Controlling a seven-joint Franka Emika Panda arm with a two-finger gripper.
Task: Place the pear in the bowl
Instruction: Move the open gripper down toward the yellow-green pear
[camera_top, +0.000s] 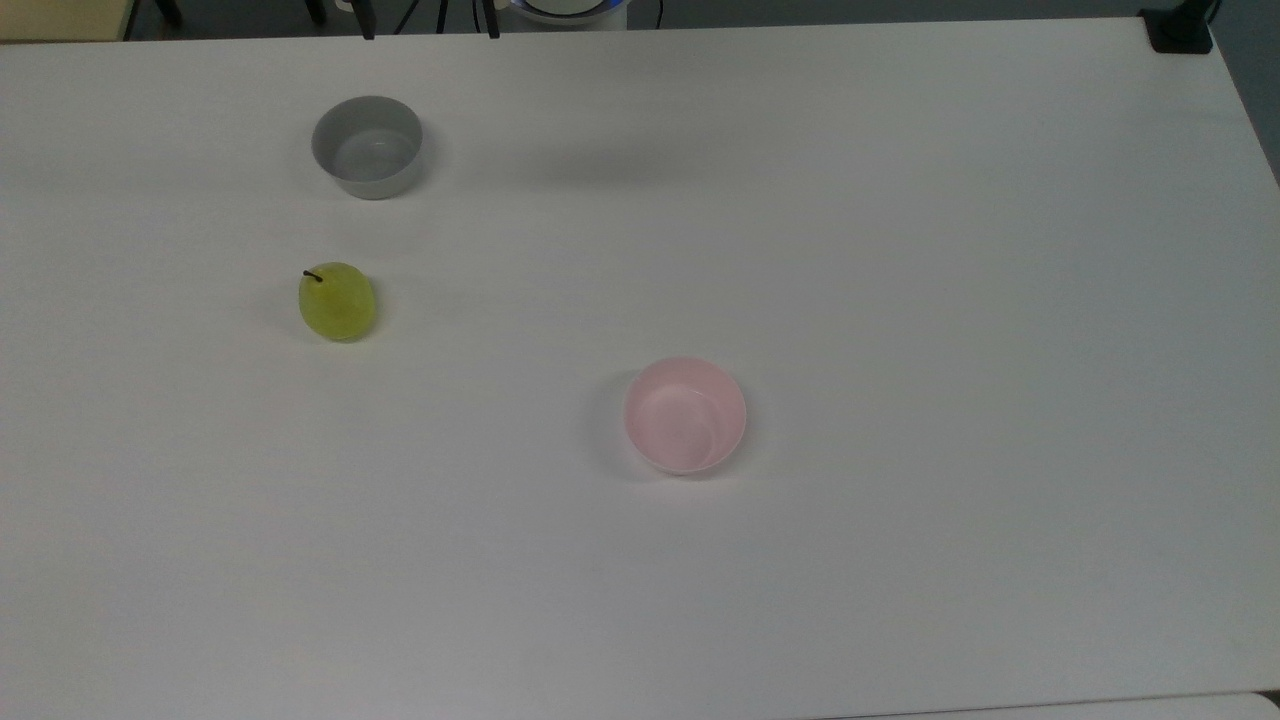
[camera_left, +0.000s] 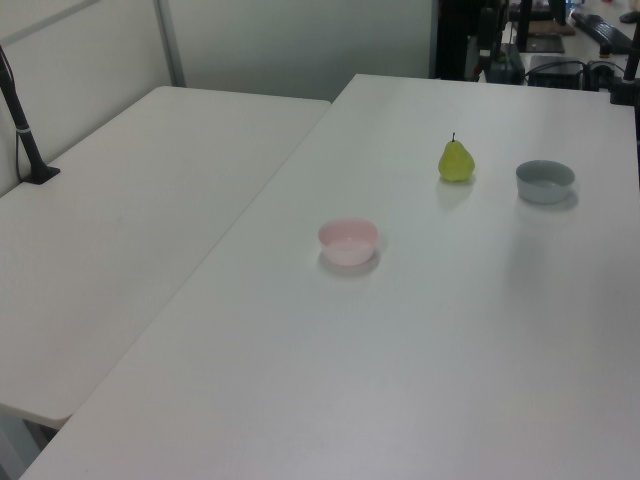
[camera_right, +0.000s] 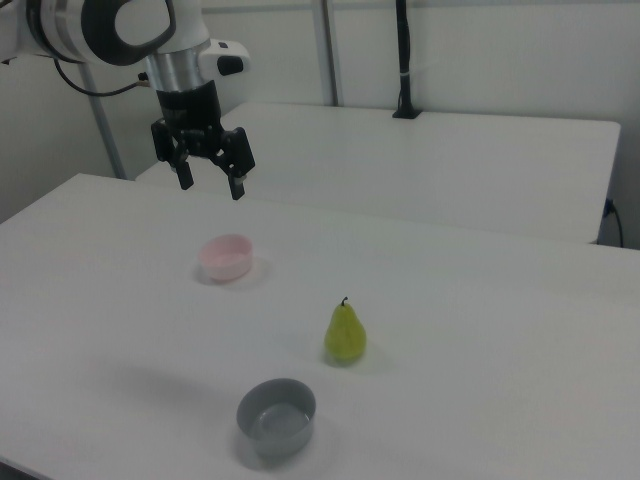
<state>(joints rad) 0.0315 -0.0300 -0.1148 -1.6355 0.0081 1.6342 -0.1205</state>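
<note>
Right view: the gripper (camera_right: 211, 184) is hanging high above the white worktop (camera_top: 900, 300), fingers spread and holding nothing. The pear (camera_top: 337, 301) is standing upright on open surface — well apart from the pink bowl (camera_top: 686, 415), nearer the grey bowl (camera_top: 367, 146). Wide bare room is lying all around them.

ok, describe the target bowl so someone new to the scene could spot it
On the white table stand two small round bowls and a pear. The target bowl sits alone near the table's middle, apart from the pear. It is pale pink; the other bowl is grey.
</note>
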